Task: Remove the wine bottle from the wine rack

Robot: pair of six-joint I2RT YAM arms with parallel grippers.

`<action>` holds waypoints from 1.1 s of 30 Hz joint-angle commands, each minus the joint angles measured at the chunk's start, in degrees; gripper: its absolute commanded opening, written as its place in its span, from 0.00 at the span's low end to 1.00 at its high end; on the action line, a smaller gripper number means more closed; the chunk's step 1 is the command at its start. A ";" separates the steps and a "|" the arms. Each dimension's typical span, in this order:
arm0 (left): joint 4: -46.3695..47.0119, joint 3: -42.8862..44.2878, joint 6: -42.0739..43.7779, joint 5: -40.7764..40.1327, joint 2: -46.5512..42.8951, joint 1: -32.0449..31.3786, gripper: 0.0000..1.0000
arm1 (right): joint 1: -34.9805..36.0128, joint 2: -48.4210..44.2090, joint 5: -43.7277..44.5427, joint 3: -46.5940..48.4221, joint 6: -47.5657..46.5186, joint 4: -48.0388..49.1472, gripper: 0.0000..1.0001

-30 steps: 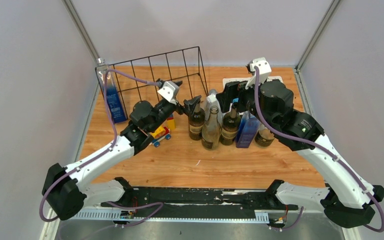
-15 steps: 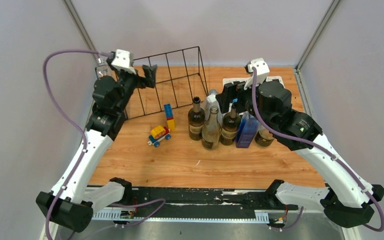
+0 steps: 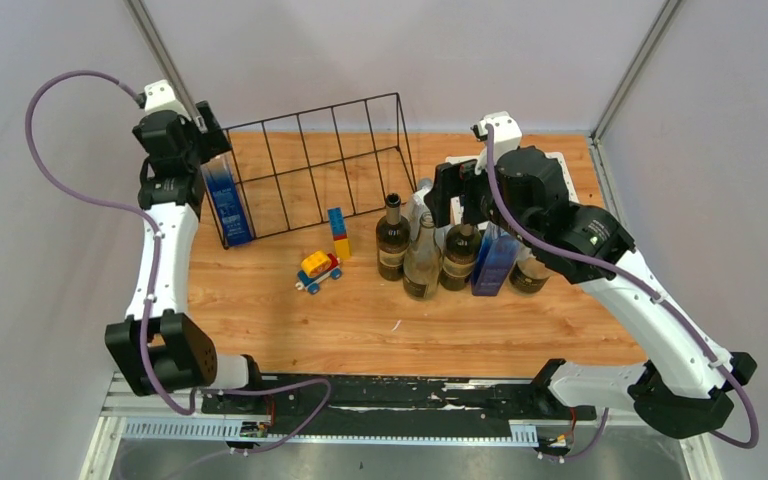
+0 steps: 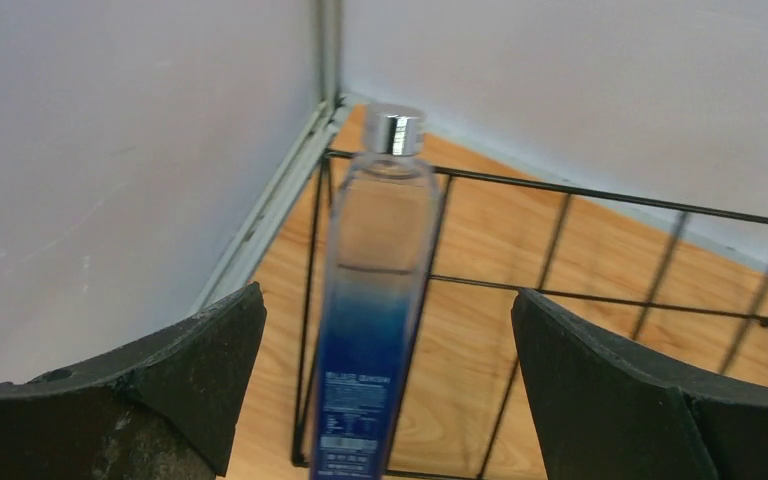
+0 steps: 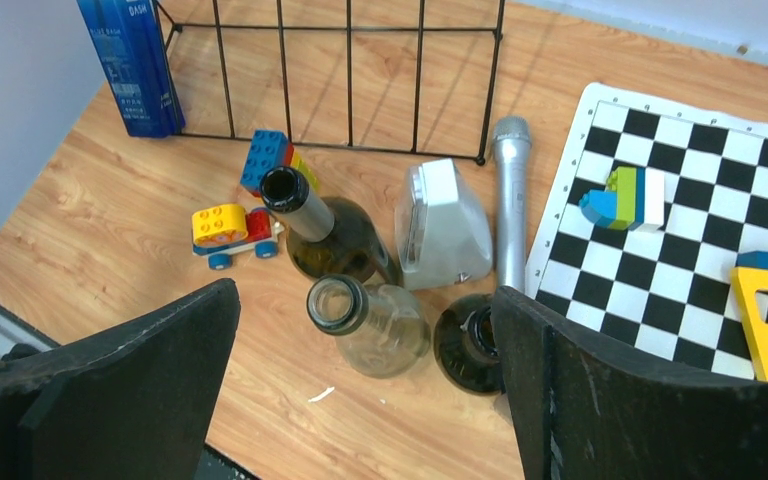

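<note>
The wine rack (image 3: 310,112) is a low black wire frame at the back left. A tall blue wine bottle (image 3: 227,205) with a silver cap (image 4: 393,130) stands upright at the rack's left end. My left gripper (image 3: 200,130) is open, high in the back left corner. In its wrist view the bottle (image 4: 375,300) shows between the two black fingers (image 4: 200,370), clear of both. My right gripper (image 5: 365,295) is open above a cluster of bottles right of the rack, holding nothing. The blue bottle (image 5: 130,65) and the rack (image 5: 350,75) appear far off in that view.
Dark and clear bottles (image 3: 422,255) stand grouped at mid-table. Next to them are a white container (image 5: 440,225) and a silver tube (image 5: 510,200). A toy car (image 3: 318,270) and stacked blocks (image 3: 338,232) lie in front of the rack. A chessboard mat (image 5: 700,200) carries bricks.
My left arm swung from mid-table, near the toy car, up to the back left corner beside the blue bottle. The right gripper stayed nearly in place over the bottle cluster.
</note>
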 commanded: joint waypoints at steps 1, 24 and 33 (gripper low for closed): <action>-1.96 3.59 -1.29 -3.09 4.06 3.62 1.00 | -0.23 -0.98 -1.63 1.31 2.25 -2.97 0.98; -2.19 10.26 4.15 2.41 19.14 5.10 1.00 | -0.23 -3.56 -0.83 -4.08 0.68 -0.94 0.99; -1.08 10.96 6.08 2.62 21.74 5.06 0.90 | -0.23 -3.73 -1.12 -4.03 0.68 -0.88 0.99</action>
